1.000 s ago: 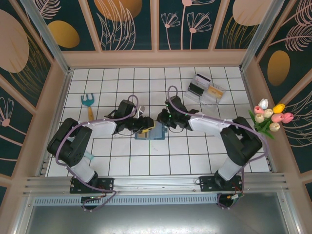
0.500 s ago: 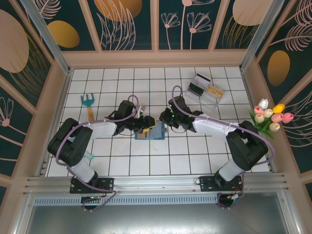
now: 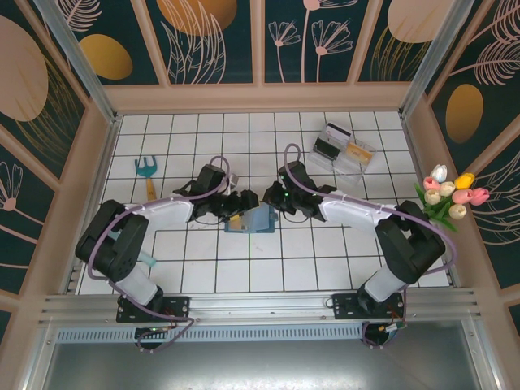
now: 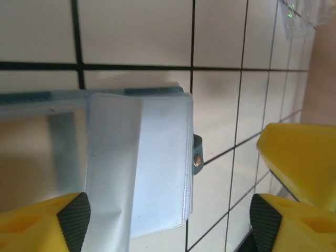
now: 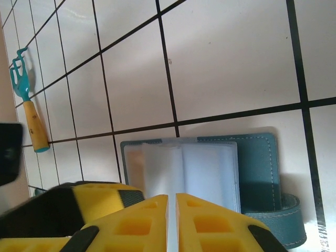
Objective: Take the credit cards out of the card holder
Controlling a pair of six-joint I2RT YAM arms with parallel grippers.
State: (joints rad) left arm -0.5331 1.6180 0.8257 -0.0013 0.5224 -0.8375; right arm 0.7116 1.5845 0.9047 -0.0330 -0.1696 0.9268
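Left gripper (image 4: 168,218): jaws spread wide, holding nothing, poised over the open teal card holder (image 4: 157,157). Right gripper (image 5: 171,210): jaws nearly closed above its clear sleeves (image 5: 205,173).

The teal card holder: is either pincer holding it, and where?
The right pincer, nearly shut, hovers above the card holder, not holding it; the left pincer stands open around it, holding nothing.

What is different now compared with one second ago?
The left gripper opened its jaws wide above the card holder; I cannot tell whether it let anything go. The right gripper stayed nearly shut over it. The holder, the clear tray and the small fork lie as before.
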